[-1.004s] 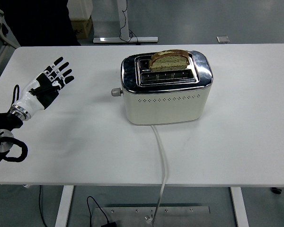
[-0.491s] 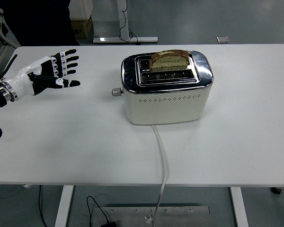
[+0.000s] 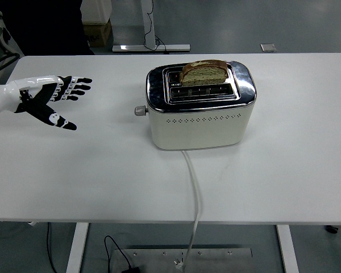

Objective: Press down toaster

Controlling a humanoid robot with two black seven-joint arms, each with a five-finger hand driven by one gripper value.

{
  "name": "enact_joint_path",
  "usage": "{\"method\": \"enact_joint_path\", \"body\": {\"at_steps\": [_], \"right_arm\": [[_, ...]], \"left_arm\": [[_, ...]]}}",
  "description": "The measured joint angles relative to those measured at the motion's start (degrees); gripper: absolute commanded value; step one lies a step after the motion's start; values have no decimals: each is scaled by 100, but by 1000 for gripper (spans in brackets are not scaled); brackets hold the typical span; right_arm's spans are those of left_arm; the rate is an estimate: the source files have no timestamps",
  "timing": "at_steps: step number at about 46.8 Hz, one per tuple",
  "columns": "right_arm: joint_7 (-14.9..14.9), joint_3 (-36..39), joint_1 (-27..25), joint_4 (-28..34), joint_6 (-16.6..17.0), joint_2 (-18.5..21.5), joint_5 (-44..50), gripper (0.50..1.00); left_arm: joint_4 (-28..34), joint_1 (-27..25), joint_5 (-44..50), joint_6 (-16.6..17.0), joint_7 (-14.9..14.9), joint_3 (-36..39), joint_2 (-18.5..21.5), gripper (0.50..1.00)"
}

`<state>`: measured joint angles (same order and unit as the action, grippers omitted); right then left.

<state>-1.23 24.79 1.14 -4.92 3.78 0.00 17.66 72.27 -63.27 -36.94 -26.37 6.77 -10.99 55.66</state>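
Observation:
A cream toaster (image 3: pixel 200 120) with a chrome top stands at the table's middle. A slice of brown bread (image 3: pixel 203 72) sticks up out of its far slot. Its lever knob (image 3: pixel 139 111) juts from the left end, high on that side. My left hand (image 3: pixel 52 98) hovers over the table at the left, fingers spread and pointing right toward the toaster, thumb lowered, holding nothing. It is well apart from the knob. The right arm does not show.
The toaster's white cord (image 3: pixel 194 192) runs from its front over the table's near edge (image 3: pixel 170 222). A person in dark clothes (image 3: pixel 42 25) stands beyond the far left corner. A cardboard box (image 3: pixel 98 31) and a desk foot lie on the floor behind.
My left hand has swung from pointing up-right to pointing right, risen toward the far side, then flattened with the thumb dropped. The forearm has slid off the left edge. The toaster is unchanged.

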Motion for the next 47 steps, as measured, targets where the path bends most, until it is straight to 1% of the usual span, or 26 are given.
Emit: {"method": "enact_joint_path", "body": {"at_steps": [10, 15, 31, 37, 44, 47], "right_arm": [[1, 0, -1, 0, 0, 0, 1, 998], [0, 0, 0, 0, 0, 0, 0, 1000], [0, -1, 1, -3, 0, 0, -2, 998], [0, 0, 0, -2, 0, 0, -2, 998], [0, 0, 0, -1, 0, 0, -2, 998], [0, 0, 0, -1, 0, 0, -1, 1000]], "left_arm": [[-5, -308, -967, -589, 1, 2, 6, 1000], [-14, -442, -1334, -760, 2, 2, -68, 1000], [-97, -546, -2103, -775, 0, 9, -695, 1000], [-180, -560, -2173, -773, 0, 9, -908, 1000], [-233, -728, -2177, -772, 0, 10, -985, 1000], [-287, -746, -2177, -772, 0, 10, -1085, 1000]]}}
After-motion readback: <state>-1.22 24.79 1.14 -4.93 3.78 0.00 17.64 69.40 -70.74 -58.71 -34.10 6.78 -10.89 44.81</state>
